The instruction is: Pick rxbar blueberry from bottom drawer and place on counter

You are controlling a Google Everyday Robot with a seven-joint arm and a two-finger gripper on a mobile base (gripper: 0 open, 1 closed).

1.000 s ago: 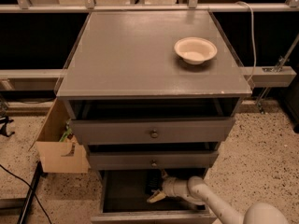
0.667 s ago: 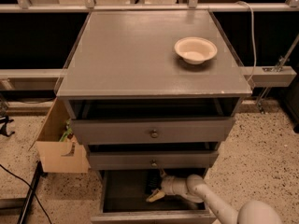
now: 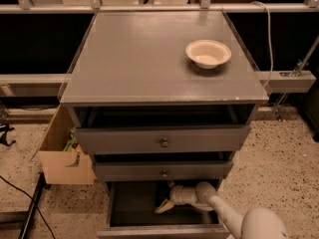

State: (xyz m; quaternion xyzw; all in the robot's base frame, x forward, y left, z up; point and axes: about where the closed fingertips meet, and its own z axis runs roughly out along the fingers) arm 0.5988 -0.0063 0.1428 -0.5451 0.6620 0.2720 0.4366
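Note:
The bottom drawer (image 3: 124, 205) is pulled out below the two upper drawers and its inside is dark grey. My gripper (image 3: 163, 206) is inside it, reaching in from the right on the white arm (image 3: 219, 210), low over the drawer floor near the middle. The rxbar blueberry shows as a dark packet between the gripper's fingers; the drawer floor under and around the gripper is dark. The counter (image 3: 134, 59) is the flat grey cabinet top.
A cream round bowl (image 3: 208, 53) stands on the counter's right back part. The top drawer (image 3: 162, 139) and middle drawer (image 3: 162, 171) with round knobs stick out slightly above the gripper. A cardboard box (image 3: 62, 156) stands on the floor at the left.
The gripper has edged very slightly to the left inside the bottom drawer. Nothing else has moved.

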